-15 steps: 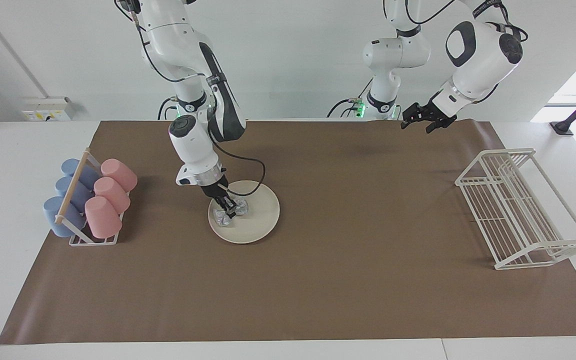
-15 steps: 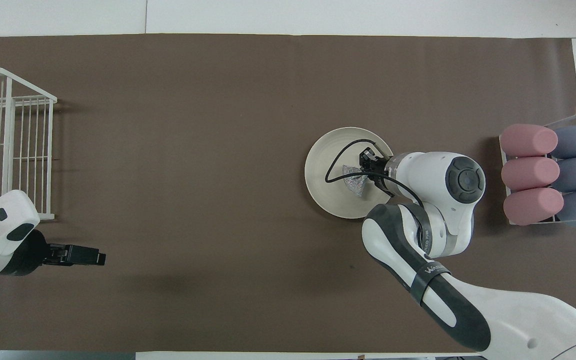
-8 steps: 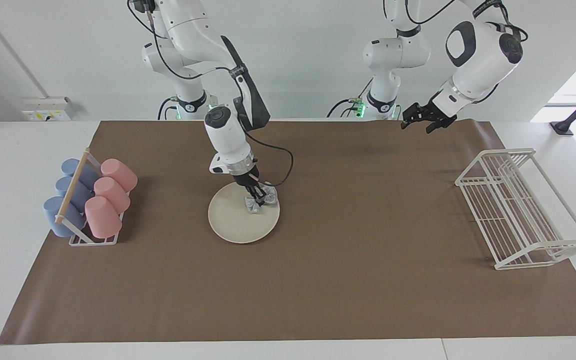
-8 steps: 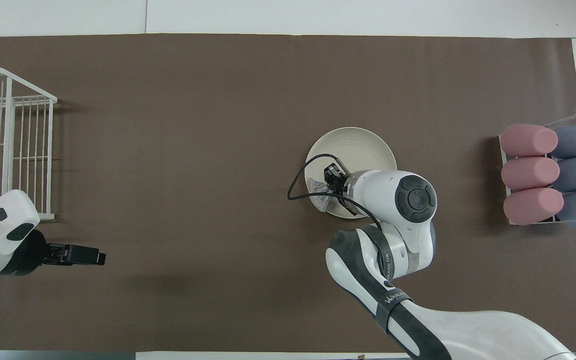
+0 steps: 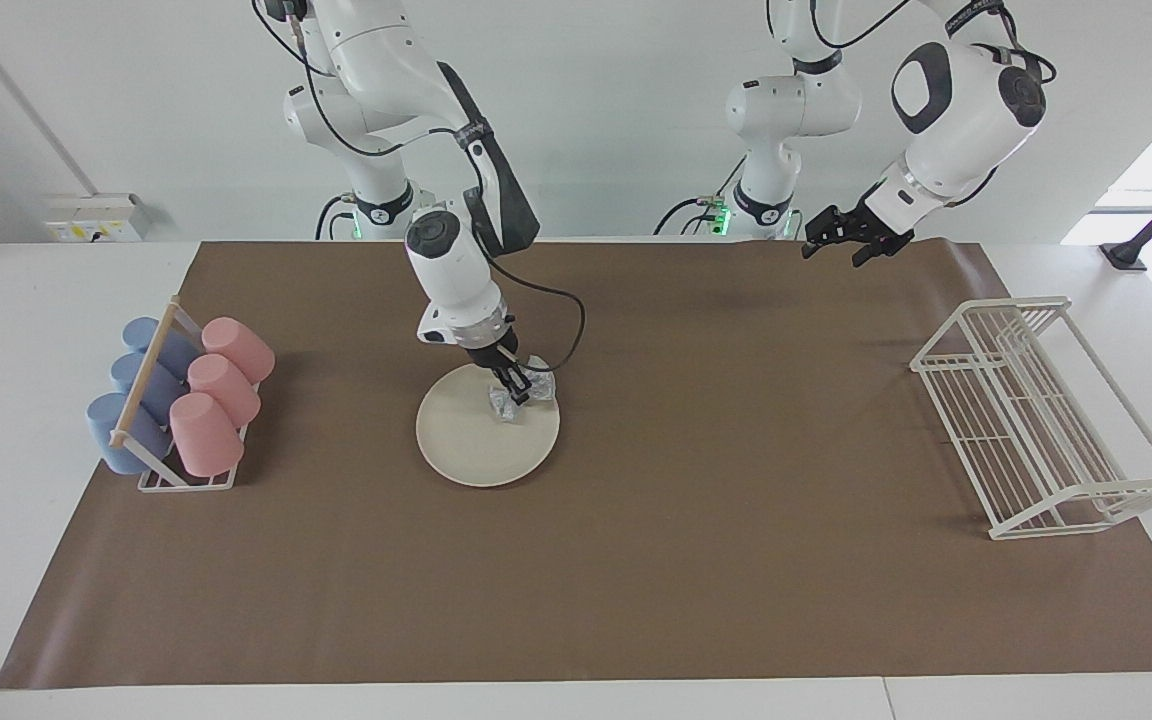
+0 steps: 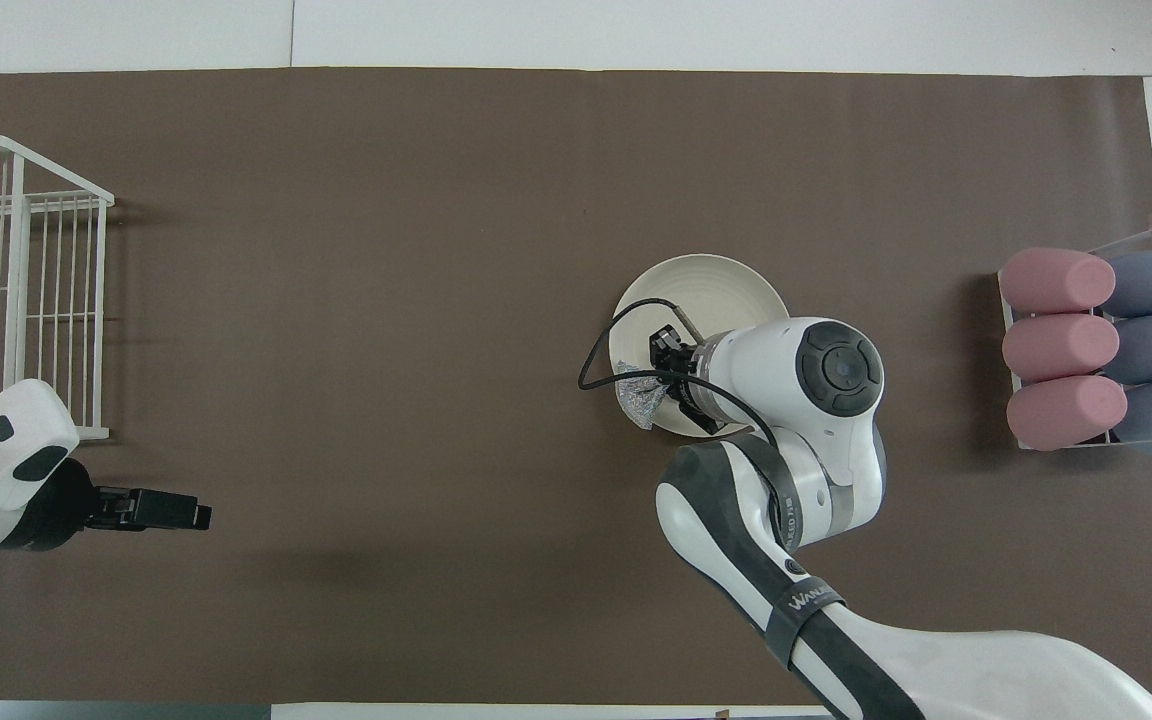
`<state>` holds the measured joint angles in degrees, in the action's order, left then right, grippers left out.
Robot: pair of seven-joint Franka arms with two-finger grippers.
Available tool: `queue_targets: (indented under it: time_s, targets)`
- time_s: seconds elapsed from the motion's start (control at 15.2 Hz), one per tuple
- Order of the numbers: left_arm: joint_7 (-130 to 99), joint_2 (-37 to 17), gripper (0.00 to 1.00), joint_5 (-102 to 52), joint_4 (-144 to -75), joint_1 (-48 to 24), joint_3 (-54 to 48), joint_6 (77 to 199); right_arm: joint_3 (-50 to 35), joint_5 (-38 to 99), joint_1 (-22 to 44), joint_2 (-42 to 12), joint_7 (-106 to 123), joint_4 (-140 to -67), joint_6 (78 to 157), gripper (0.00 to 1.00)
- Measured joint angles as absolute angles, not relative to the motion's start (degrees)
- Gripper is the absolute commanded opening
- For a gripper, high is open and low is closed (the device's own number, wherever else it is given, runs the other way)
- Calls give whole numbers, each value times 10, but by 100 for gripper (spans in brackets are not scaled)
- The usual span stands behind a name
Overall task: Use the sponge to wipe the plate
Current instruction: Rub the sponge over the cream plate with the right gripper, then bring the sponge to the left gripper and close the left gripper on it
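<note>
The cream-white plate lies flat on the brown mat near the middle of the table. My right gripper is shut on the silvery crinkled sponge and presses it on the plate's rim toward the left arm's end and nearer the robots. The right arm's wrist covers much of the plate in the overhead view. My left gripper waits in the air over the mat's edge by its own base.
A rack of pink and blue cups stands at the right arm's end of the table. A white wire dish rack stands at the left arm's end. A black cable loops from the right wrist.
The right gripper swept the sponge across the plate, from the edge by the cups to the rim toward the left arm's end, then shifted only slightly. The left arm has not moved.
</note>
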<state>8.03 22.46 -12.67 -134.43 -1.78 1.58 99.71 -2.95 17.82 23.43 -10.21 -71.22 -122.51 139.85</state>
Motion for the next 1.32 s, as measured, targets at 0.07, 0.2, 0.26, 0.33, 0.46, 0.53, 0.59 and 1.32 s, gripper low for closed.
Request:
queue_targets:
  time_s: [0.07,0.2,0.26,0.33,0.46,0.53,0.59,1.32]
  targets:
    - [79,225,100,-127,-1344,-18,16,997,-28,178,233,-85,-725,-1206,1355,0]
    - [60,225,100,-127,-1344,-18,15,998,-28,177,231,-45,-753,-1164,1267,0]
    - [47,225,100,-131,-1344,-18,15,998,-27,173,229,-26,-765,-1143,1226,0]
    - [38,225,100,-147,-1344,-18,15,998,-27,159,228,-9,-777,-1123,1189,0]
    - [30,225,100,-207,-1344,-18,14,997,-27,119,225,17,-798,-1080,1117,0]
    - [29,225,100,-243,-1344,-18,14,997,-27,108,224,27,-806,-1056,1079,0]
    - [28,224,100,-284,-1344,-18,13,997,-27,99,223,35,-817,-1031,1040,0]
    - [28,224,100,-625,-1345,-80,1,982,-75,71,253,37,-1084,-945,947,0]
